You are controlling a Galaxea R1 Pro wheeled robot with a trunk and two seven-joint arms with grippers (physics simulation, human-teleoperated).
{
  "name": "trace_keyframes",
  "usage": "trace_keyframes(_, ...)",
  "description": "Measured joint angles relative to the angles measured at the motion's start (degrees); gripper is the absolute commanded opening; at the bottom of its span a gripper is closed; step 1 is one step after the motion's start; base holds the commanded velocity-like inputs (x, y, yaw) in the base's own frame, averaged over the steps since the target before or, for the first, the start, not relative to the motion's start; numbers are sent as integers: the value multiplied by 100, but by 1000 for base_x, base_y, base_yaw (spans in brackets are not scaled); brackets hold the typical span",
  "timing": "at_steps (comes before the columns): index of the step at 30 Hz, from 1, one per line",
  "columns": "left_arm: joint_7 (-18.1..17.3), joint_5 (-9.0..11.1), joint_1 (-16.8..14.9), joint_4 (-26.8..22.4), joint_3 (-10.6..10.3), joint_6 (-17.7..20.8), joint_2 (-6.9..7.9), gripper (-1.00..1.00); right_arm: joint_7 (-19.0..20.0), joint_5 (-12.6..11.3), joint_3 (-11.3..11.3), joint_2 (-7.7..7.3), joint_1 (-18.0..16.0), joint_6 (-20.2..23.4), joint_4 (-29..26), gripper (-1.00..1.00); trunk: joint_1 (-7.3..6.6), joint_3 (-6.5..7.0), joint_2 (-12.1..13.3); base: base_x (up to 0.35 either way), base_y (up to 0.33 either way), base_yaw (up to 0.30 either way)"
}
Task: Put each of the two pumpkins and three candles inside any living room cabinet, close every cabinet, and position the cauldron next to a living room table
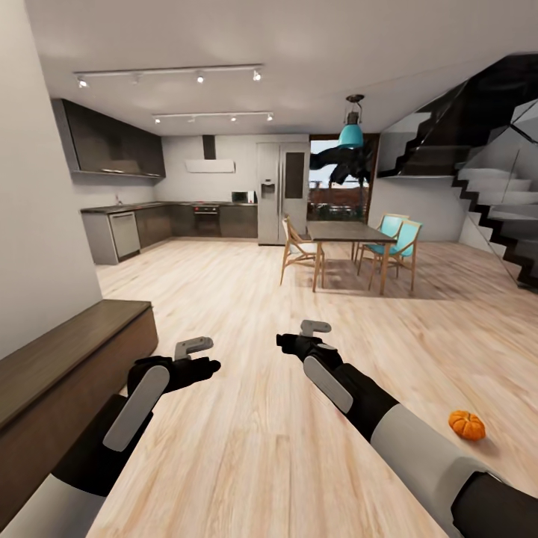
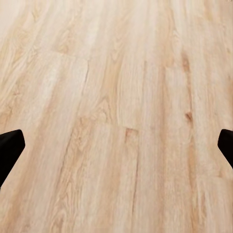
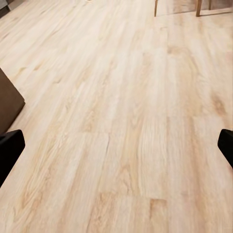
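Cabinet (image 1: 71,366) fronts of dark brown wood are seen against the wall, left of the left gripper (image 1: 196,357); its corner is also caught in the right wrist view (image 3: 8,103). The left gripper is held out over the wood floor (image 1: 246,463), just right of the cabinet's end. Its fingers are spread wide in the left wrist view, one dark fingertip (image 2: 9,150) at each edge with bare planks between. The right gripper (image 1: 302,338) is held further from the cabinet, over the same floor, and its fingertips (image 3: 10,151) are likewise parted with nothing between them. One pumpkin (image 1: 467,424) is lying on the floor well to the right of the cabinet, beyond the right forearm. A dining table (image 1: 350,233) with chairs (image 1: 396,243) is set far beyond the cabinet, before the kitchen.
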Motion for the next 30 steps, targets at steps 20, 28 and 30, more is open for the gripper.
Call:
trace_keyframes(20, 1, -11, -1, 53, 31, -9, 2, 100, -9, -7, -354, -7, 3, 19, 365, 100, 0, 43, 0, 327, 0, -126)
trace_keyframes(28, -4, 7, -1, 448, 96, -21, -1, 100, 6, 5, -701, -2, 2, 7, 1131, 100, 0, 82, 0, 332, 0, -253)
trace_keyframes(30, 3, -7, -11, 685, 107, -33, 8, 100, 2, 2, -720, 3, 2, 8, 1203, 100, 0, 92, 0, 331, 0, -165)
